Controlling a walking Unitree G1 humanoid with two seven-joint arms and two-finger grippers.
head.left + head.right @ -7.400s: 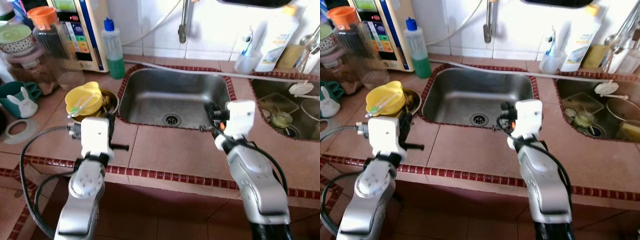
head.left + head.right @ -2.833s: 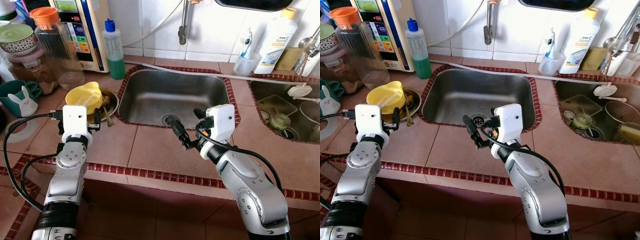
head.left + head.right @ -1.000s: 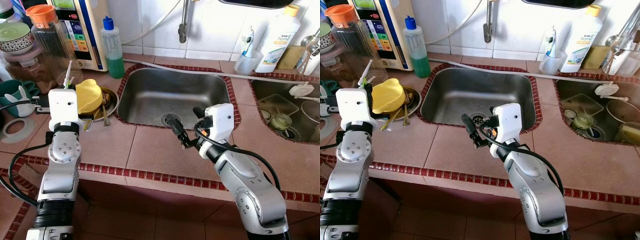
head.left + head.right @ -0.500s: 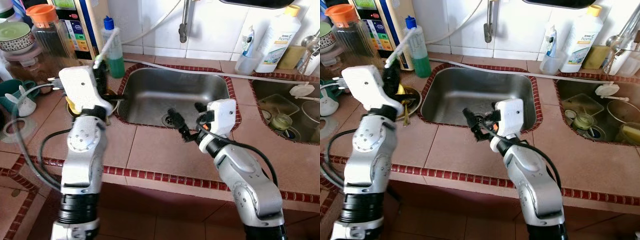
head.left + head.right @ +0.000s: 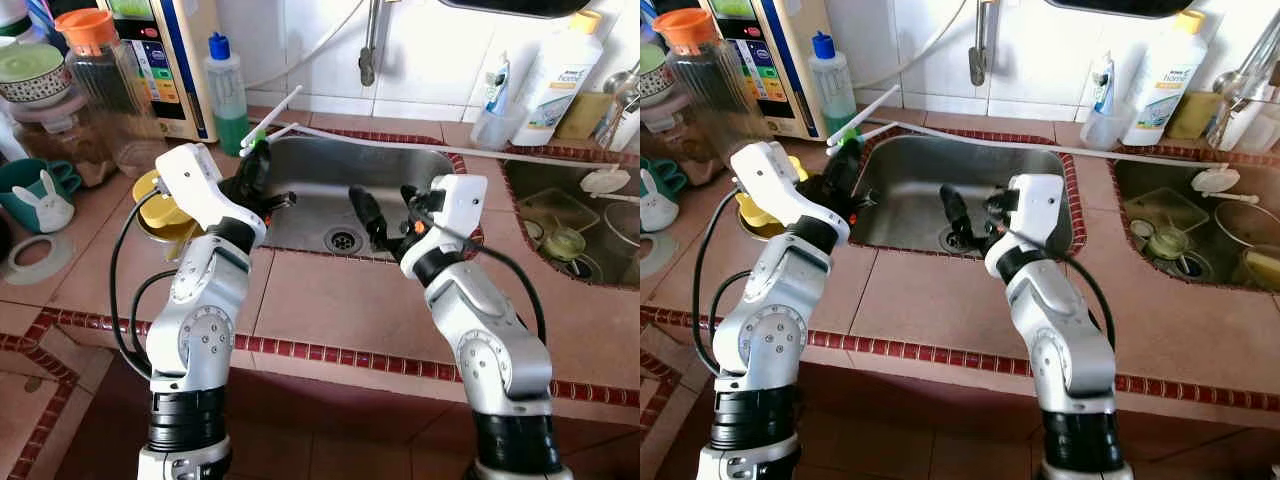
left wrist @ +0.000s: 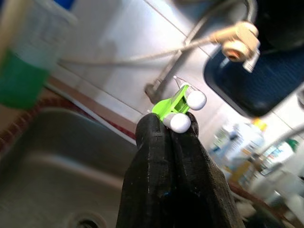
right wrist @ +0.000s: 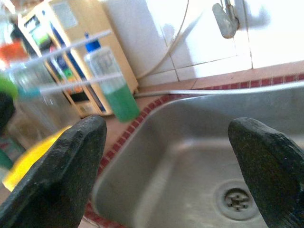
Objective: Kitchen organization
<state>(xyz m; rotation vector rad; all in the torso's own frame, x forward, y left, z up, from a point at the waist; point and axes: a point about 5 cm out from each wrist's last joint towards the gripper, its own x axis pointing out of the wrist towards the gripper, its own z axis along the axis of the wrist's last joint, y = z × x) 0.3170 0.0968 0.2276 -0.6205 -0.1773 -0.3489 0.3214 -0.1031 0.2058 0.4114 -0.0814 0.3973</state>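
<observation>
Left gripper (image 5: 256,168), upper centre-left of the left eye frame, above the left rim of the sink (image 5: 300,215): fingers pinched together on white training chopsticks (image 5: 276,113) joined by a green clip, sticks angled up toward the tiled wall. Right gripper (image 5: 388,212), frame centre, over the sink basin: fingers spread apart, empty. Yellow bowl (image 5: 163,212) sits on the counter, left of the sink, beside the green soap bottle (image 5: 228,95).

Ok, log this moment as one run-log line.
left gripper: shut on white chopsticks, over sink left edge | right gripper: open, empty, above sink | yellow cup: on counter
</observation>
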